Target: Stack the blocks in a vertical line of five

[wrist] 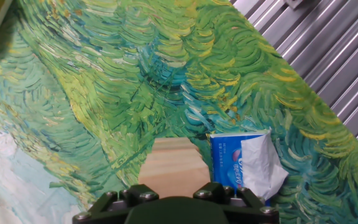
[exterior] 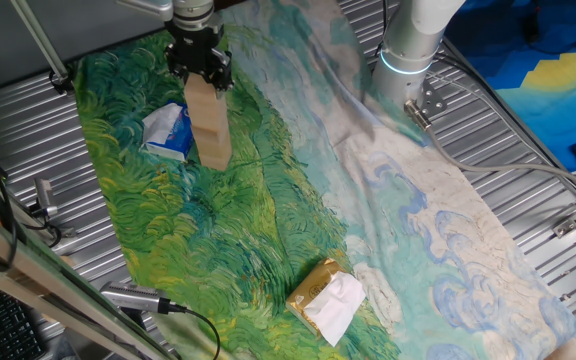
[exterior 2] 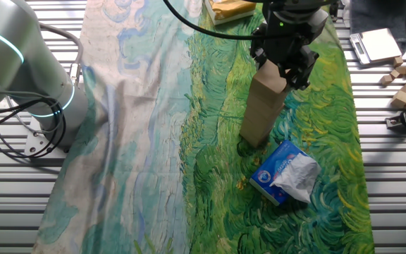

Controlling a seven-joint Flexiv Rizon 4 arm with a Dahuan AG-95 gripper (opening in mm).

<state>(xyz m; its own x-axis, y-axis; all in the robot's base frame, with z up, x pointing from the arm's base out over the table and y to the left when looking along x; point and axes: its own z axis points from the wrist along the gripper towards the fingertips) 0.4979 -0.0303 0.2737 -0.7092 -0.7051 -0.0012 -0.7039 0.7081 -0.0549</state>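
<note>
The table (exterior: 528, 130) of grey ribbed metal is covered by a large painted cloth (exterior: 268, 220), green with swirling strokes on one side and pale blue and cream on the other. The white arm (exterior: 413, 40) of the robot rises from the table edge, with a glowing ring around its joint.

On the green part of the cloth stands the stack of blocks (exterior: 210, 125), a tall column of light tan wood that leans a little in both fixed views. How many blocks are in it I cannot count, because the seams do not show clearly.

The black gripper (exterior: 200, 78) is at the very top of this column. Its jaws stand one on each side of the topmost block, and the top of the wood reaches up between them. In the hand view the block fills the space just in front of the fingers. Whether the jaws press on the wood or are only close to it, I cannot tell.

The blue-and-white packet (exterior 2: 285, 171) lies just beside the foot of the column. The yellow packet with white tissue (exterior: 326, 297) lies well apart, near the other end of the cloth. Some loose wooden pieces (exterior 2: 399, 83) rest on the bare table.
</note>
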